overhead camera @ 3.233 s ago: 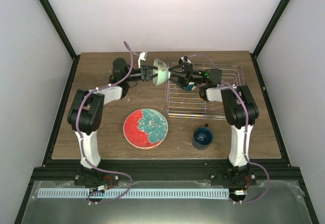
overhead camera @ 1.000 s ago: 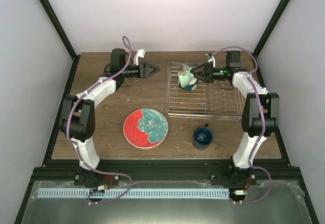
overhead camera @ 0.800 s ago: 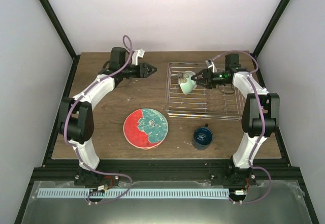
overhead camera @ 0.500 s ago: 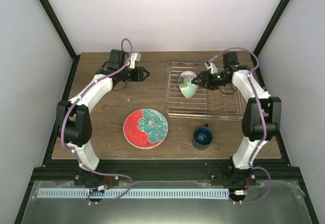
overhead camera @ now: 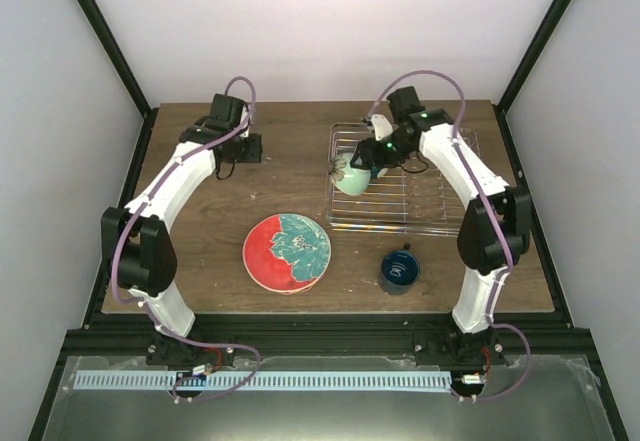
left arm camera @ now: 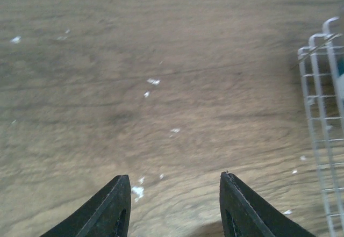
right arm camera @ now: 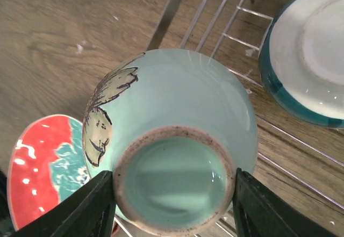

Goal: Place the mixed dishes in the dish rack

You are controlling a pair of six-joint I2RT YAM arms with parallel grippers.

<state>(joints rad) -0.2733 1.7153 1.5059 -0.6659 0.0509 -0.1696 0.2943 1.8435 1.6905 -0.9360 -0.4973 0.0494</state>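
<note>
My right gripper (overhead camera: 366, 162) is shut on the foot ring of the pale green bowl (overhead camera: 351, 177) and holds it upside down over the left edge of the silver wire dish rack (overhead camera: 430, 201). In the right wrist view the fingers (right arm camera: 91, 207) clamp the bowl (right arm camera: 177, 119) on both sides. A cream bowl with a blue outside (right arm camera: 306, 54) lies in the rack (right arm camera: 215, 27). My left gripper (overhead camera: 250, 148) is open and empty over bare wood (left arm camera: 174, 176), left of the rack. The red-and-teal plate (overhead camera: 287, 252) and the dark blue mug (overhead camera: 399, 270) sit on the table. The dotted plates are out of view.
The rack's corner wires (left arm camera: 322, 113) show at the right edge of the left wrist view. The red-and-teal plate (right arm camera: 43, 167) shows left of the held bowl in the right wrist view. Black frame posts and white walls enclose the wooden table (overhead camera: 200, 241).
The left gripper let go of the green bowl and drew back left. The right gripper carried the bowl over the rack, swung it to the rack's left edge and turned it bottom-up.
</note>
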